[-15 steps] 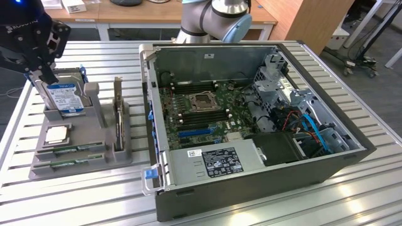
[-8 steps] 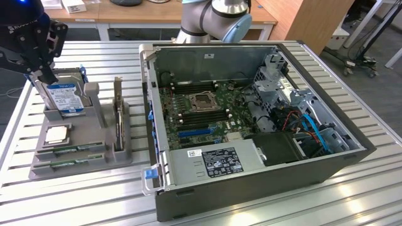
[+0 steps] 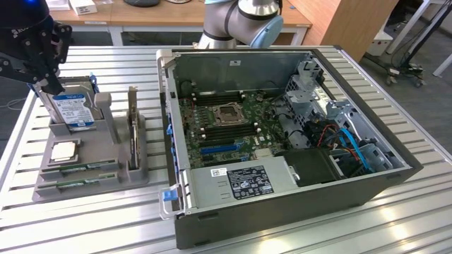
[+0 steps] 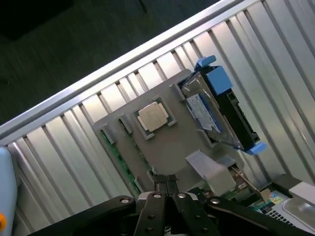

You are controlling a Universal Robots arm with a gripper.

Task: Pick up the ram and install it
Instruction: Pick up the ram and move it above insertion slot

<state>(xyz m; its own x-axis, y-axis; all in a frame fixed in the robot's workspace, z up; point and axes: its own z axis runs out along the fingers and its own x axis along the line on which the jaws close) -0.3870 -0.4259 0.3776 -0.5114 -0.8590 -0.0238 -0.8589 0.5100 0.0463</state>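
At lower left of the exterior view, the ram (image 3: 78, 168) lies in a front slot of the gray tray (image 3: 99, 153) — near a processor chip (image 3: 63, 152) and a blue-labelled hard drive (image 3: 73, 108), print unreadable — gripper (image 3: 51, 84) at upper left, fingers (image 4: 166, 184) pressed together, empty.

Closed fingers (image 4: 160, 186), grey holder (image 4: 172, 142), ram (image 4: 118, 160) in slot

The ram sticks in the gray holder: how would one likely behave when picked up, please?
A ram stick looks thin and narrow, so probably light and fairly stiff. Seated edge-up in the gray holder, it offers little to grip. As bare circuit board, likely fragile.
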